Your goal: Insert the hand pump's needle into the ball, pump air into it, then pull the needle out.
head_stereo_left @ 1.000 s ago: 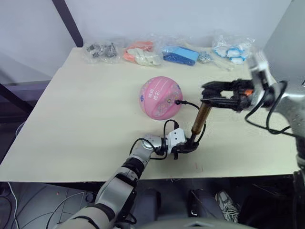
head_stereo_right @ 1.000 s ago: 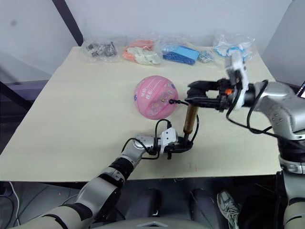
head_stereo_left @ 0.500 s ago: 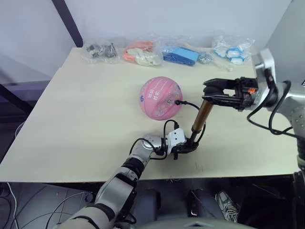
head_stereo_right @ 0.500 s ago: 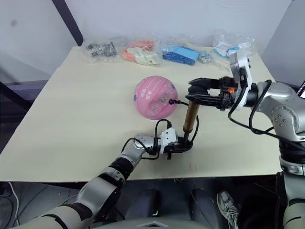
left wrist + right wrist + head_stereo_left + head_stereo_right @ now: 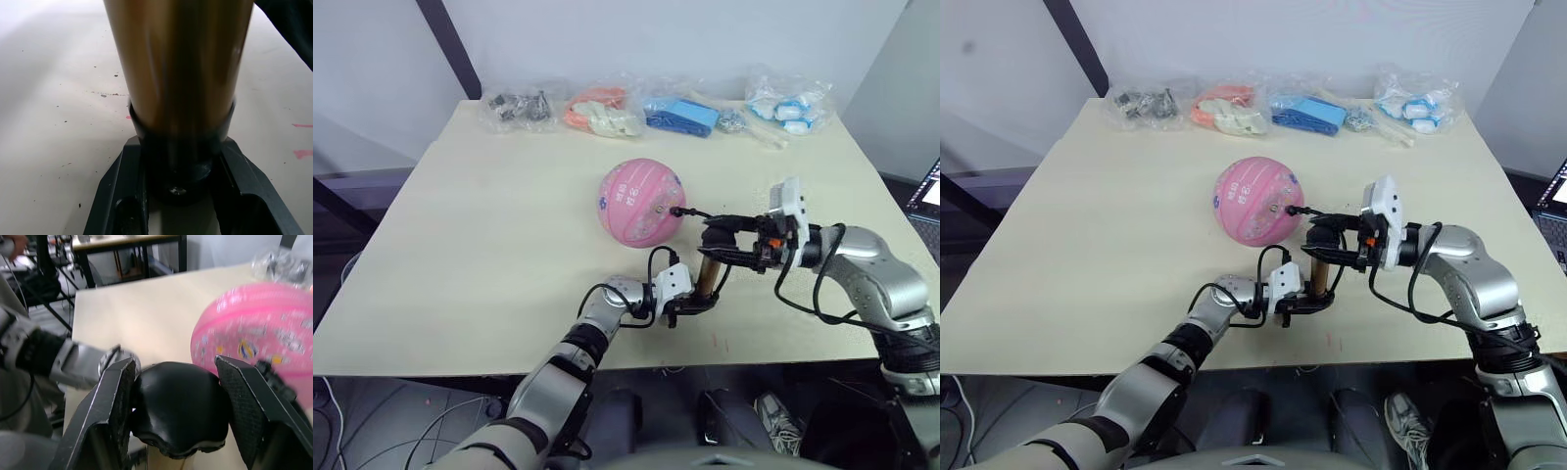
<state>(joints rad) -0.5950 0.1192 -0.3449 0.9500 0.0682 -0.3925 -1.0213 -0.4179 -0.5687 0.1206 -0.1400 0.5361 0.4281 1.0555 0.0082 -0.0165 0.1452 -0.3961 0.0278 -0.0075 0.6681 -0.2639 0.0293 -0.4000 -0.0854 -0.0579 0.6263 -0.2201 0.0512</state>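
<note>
head stereo downward, wrist views close on pump (image 5: 178, 63)

The ball (image 5: 642, 202) sits mid-bench (image 5: 489, 235). Just in front of it and to its right the hand pump (image 5: 707, 276) stands upright, the left end effector (image 5: 690, 303) at its foot, the right end effector (image 5: 722, 243) at its top. Plastic bags (image 5: 646, 108) line the far edge.

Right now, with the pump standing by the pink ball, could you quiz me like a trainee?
1. True or false: the needle sits in the ball.
2. What does the left gripper clamp?
A. the pump's bottom end
B. the hose
C. the ball
3. Fill in: the right gripper grips the pump's black ____.

Key:
1. True.
2. A, the base of the pump.
3. Handle.
</note>
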